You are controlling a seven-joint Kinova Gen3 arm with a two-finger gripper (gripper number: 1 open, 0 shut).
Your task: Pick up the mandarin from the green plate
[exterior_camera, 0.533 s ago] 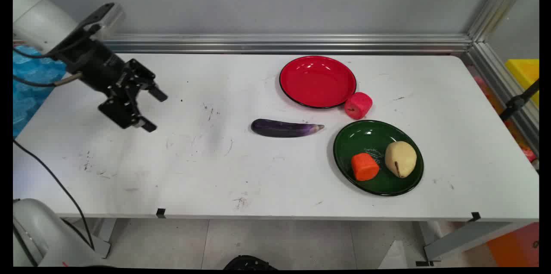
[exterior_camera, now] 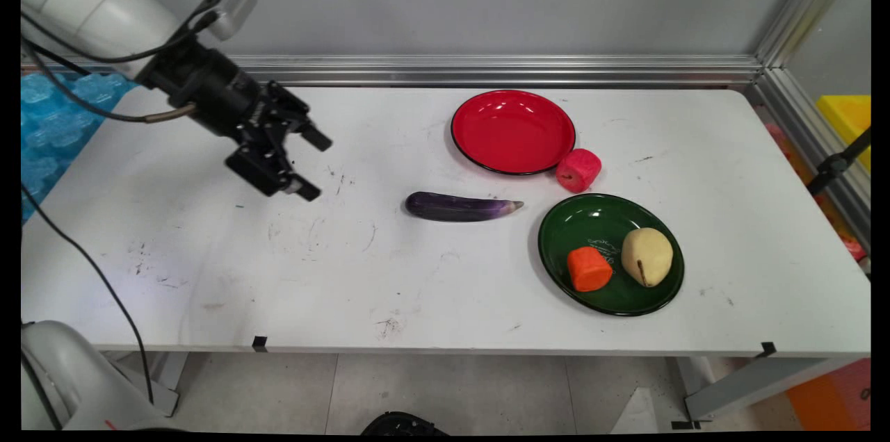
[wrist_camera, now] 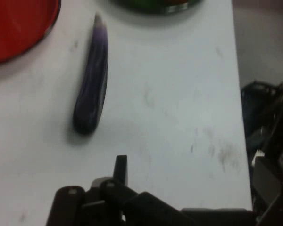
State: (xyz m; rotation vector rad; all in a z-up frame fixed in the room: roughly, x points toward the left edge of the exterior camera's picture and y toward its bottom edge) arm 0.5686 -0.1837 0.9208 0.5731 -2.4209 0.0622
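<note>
fingers (exterior_camera: 311, 165) spread wide, empty | nearest: eggplant (exterior_camera: 461, 207) | no legible writing

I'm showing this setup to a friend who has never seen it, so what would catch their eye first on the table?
Probably the two glossy plates on the table's right half: an empty red plate near the back and a green plate nearer the front, carrying an orange chunk and a pale pear. A purple eggplant lies alone mid-table, with a pink-red piece beside the red plate. At upper left the black gripper hangs open above bare table.
</note>
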